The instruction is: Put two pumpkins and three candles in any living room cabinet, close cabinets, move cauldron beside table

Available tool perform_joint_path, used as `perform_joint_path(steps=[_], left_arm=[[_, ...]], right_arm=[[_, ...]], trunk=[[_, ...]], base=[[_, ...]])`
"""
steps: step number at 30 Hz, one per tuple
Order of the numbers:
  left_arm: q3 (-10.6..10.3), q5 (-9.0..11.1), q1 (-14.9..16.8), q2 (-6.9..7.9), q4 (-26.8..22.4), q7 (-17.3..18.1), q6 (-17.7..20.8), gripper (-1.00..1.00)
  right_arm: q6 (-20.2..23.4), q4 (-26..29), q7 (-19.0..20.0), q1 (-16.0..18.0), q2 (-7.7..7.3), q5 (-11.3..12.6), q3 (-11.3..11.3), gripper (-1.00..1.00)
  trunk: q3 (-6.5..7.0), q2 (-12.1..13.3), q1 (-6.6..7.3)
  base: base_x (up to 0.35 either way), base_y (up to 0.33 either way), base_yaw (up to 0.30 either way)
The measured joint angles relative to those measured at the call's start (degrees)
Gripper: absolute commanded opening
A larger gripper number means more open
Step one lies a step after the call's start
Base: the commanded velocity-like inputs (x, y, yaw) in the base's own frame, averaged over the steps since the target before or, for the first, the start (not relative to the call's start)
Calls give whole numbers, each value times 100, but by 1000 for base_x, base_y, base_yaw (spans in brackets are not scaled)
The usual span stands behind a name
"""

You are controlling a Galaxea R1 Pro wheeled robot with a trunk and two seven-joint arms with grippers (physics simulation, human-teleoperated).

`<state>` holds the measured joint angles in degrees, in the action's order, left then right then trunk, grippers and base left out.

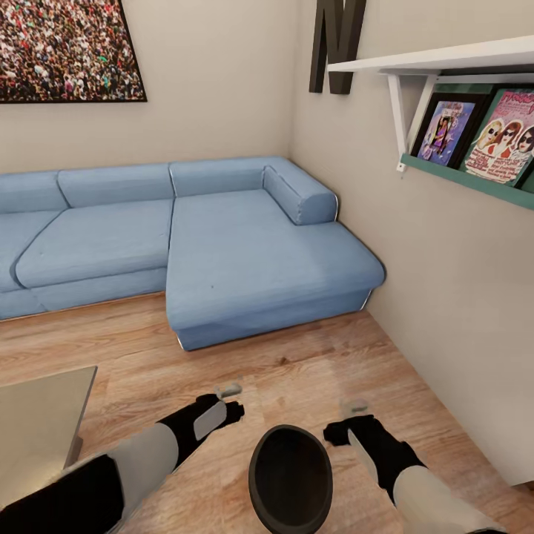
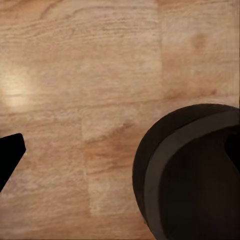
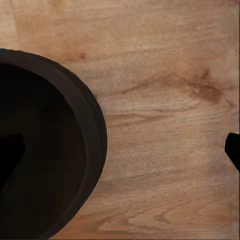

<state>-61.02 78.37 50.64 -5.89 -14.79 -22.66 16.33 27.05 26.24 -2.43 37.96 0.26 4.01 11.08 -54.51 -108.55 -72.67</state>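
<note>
In the living room corner: I look down from the head camera at the wood floor (image 1: 311, 371), with a blue corner sofa (image 1: 222, 245) against the far walls.
Cauldron: the cauldron (image 1: 290, 478) sits upright on the floor between my two arms, its wide dark mouth facing up; in the left wrist view the cauldron (image 2: 190, 175) lies off to one side, and in the right wrist view the cauldron (image 3: 45, 150) takes up one side as well.
Table: a corner of the glass-topped table (image 1: 41, 426) shows at my left, near the cauldron but apart from it, with my left arm in between.
Left gripper: the left gripper (image 1: 230, 400) hovers just beside the cauldron's rim; I cannot tell how wide its fingers stand, and it holds nothing that I can see.
Right gripper: the right gripper (image 1: 348, 421) hangs just beside the opposite side of the rim; its spread I cannot tell either.
Wall at my right: a white shelf (image 1: 445, 59) with framed pictures (image 1: 482, 133) beneath it.
</note>
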Motion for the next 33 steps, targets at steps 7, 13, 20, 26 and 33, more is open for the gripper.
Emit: perform_joint_path(steps=[7, 13, 20, 26, 33], left_arm=[[22, 8, 427, -8, -792, -879, -36, 100], [4, -30, 477, -1, -1227, -958, -38, 100], [9, 6, 474, 52, -1242, -913, -15, 100], [11, 11, 473, 55, -1243, -918, -16, 100], [11, 19, 473, 53, -1271, -932, -36, 100]], right_arm=[[264, 70, -164, 491, -3, 3, -778, 100], [311, 119, -320, 573, 4, -10, -924, 100], [558, 152, -320, 581, -17, -17, -924, 100], [572, 147, -320, 581, 3, -14, -924, 100], [573, 125, -320, 581, 11, 2, -924, 100]], trunk=[[-1, 0, 0], [-2, 0, 0], [-2, 0, 0], [-2, 0, 0], [-2, 0, 0]], base=[[0, 0, 0], [0, -2, 0], [0, -235, 0], [0, -298, 156], [-23, -232, 280]])
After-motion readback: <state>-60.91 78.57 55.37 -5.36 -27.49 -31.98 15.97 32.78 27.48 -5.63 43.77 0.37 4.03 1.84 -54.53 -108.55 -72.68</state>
